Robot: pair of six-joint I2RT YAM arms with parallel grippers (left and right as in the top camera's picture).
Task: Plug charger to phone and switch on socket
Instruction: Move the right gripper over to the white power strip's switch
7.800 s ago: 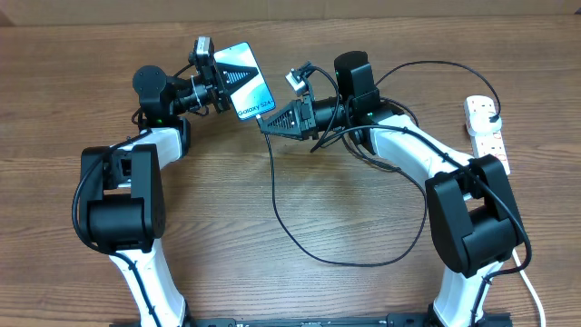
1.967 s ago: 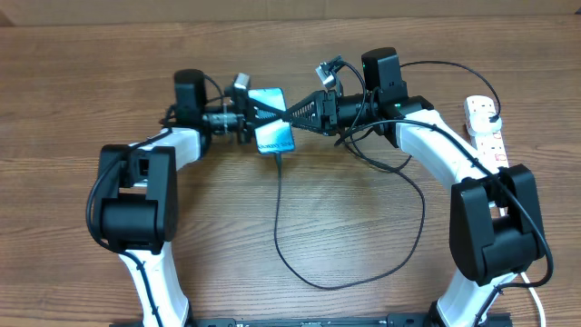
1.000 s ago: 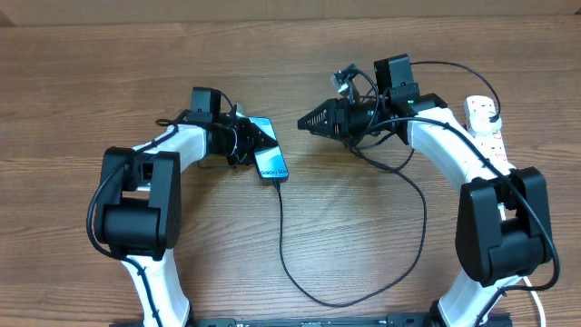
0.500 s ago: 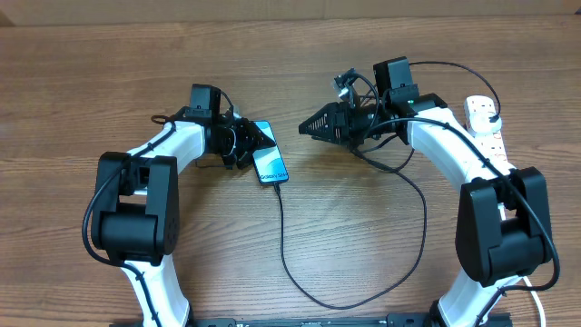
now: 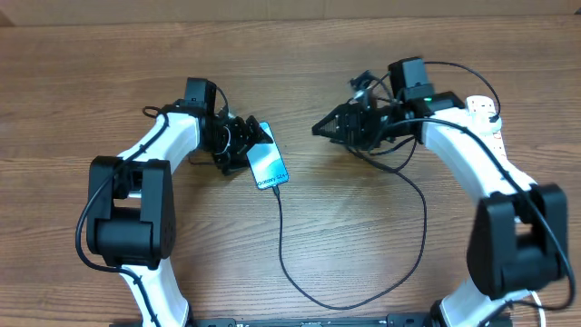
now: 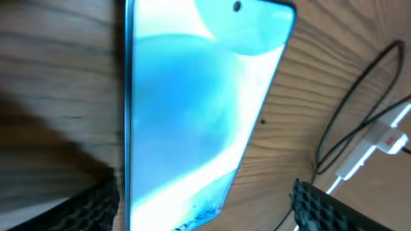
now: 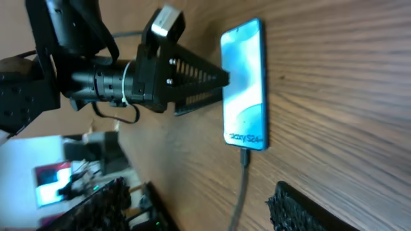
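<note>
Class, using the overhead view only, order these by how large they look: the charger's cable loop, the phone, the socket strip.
1. Charger cable loop: it spans the most table.
2-3. Phone and socket strip: left unranked, because the right arm covers part of the strip.

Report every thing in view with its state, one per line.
phone: flat on table, screen lit, charger plugged in.
charger: connector in phone, cable looped across table.
socket: partly hidden, switch unreadable.
left gripper: open, fingers either side of phone.
right gripper: open, empty.
</note>
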